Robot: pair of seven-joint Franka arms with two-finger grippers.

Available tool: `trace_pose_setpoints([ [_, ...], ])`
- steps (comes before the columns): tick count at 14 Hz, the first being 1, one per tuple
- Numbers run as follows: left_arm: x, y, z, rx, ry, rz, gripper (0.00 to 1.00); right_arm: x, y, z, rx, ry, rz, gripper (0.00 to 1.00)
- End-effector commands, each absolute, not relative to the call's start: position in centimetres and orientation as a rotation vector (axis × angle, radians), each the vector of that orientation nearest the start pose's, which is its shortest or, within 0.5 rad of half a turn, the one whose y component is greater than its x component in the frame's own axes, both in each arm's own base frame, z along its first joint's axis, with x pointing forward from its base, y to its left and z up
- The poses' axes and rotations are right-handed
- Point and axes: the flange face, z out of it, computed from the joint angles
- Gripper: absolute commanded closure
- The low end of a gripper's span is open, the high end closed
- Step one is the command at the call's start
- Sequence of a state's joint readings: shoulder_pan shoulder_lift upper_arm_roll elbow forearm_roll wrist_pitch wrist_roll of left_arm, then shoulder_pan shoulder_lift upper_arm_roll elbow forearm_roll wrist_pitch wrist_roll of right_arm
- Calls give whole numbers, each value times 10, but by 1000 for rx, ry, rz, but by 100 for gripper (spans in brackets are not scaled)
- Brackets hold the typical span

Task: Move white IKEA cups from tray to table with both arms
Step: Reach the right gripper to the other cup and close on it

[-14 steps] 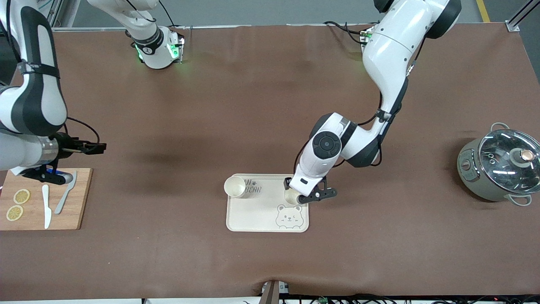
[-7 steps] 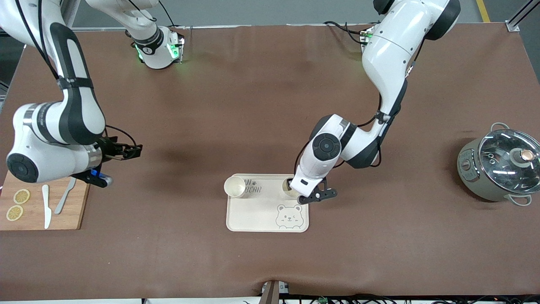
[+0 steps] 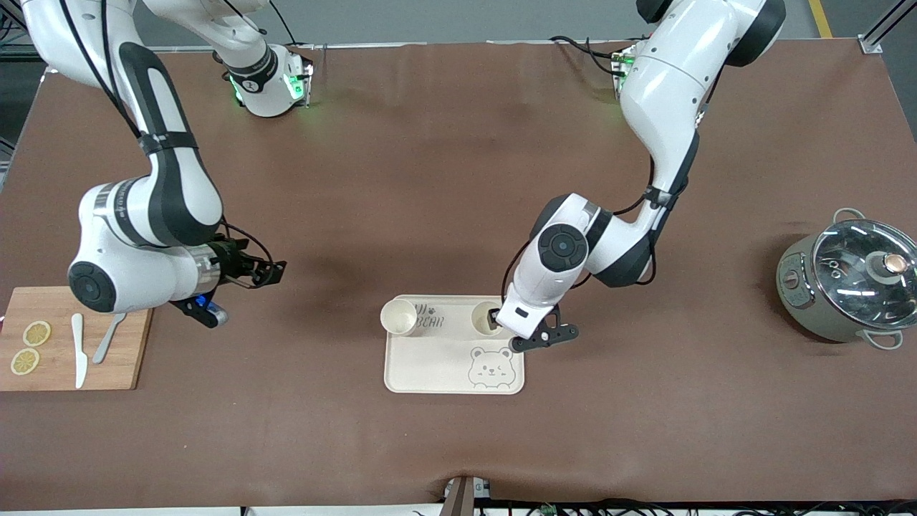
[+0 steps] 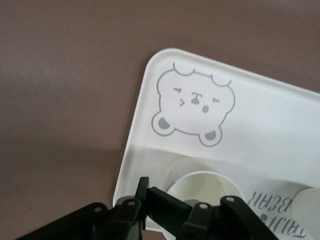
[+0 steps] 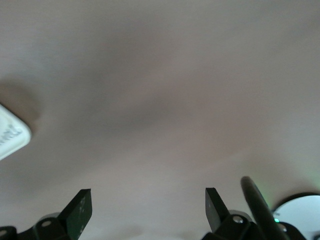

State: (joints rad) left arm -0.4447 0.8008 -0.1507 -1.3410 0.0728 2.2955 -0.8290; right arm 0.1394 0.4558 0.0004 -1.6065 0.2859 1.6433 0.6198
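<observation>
Cups on a cream tray (image 3: pixel 430 373) printed with a bear, near the middle of a brown table (image 3: pixel 444 179). One white cup (image 3: pixel 398 316) stands upright and free at the tray corner toward the right arm's end. The second cup (image 3: pixel 484 318) stands on the tray corner toward the left arm's end; the left gripper (image 3: pixel 496 320) is just over and beside its rim, fingers closed on nothing. In the left wrist view this cup (image 4: pixel 202 189) sits just under the black fingers (image 4: pixel 162 205), with the bear print beside it. The right gripper (image 3: pixel 269 272) hangs over bare table between the tray and a wooden cutting board (image 3: pixel 71 340), its fingers (image 5: pixel 80 210) spread wide apart and holding nothing. On the board lie two lemon slices (image 3: pixel 30 346), a white knife (image 3: pixel 78 349) and a second pale utensil (image 3: pixel 109 337). A grey pot with a glass lid (image 3: pixel 849 285) stands near the left arm's end of the table.
</observation>
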Motion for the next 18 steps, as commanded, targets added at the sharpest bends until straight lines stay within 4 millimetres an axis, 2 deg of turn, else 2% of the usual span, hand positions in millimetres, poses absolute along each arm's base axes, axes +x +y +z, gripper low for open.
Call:
trace_pose_setpoints([
  [1,640,-398,279,-3241,-413,-177,100,621,118,342,-2793,861,732,0],
  [4,639,-400,279,-3245,-418,-170,98,620,121,337,-2790,867,740,0],
  [6,636,-405,276,-3246,-434,-162,79,617,148,329,-2788,894,753,0],
  [7,635,-407,270,-3237,-474,-150,74,614,167,323,-2802,902,754,0],
  [10,633,-409,270,-3231,-507,-151,64,616,195,312,-2804,950,677,0],
  [12,631,-412,267,-3231,-498,-143,58,615,202,312,-2797,977,681,0],
  [14,627,-417,264,-3234,-488,-138,56,617,215,312,-2763,1016,635,0],
  [16,618,-430,258,-3239,-459,-126,56,616,239,312,-2715,1106,587,0],
  [18,618,-430,255,-3237,-455,-123,56,617,250,316,-2680,1192,561,0],
])
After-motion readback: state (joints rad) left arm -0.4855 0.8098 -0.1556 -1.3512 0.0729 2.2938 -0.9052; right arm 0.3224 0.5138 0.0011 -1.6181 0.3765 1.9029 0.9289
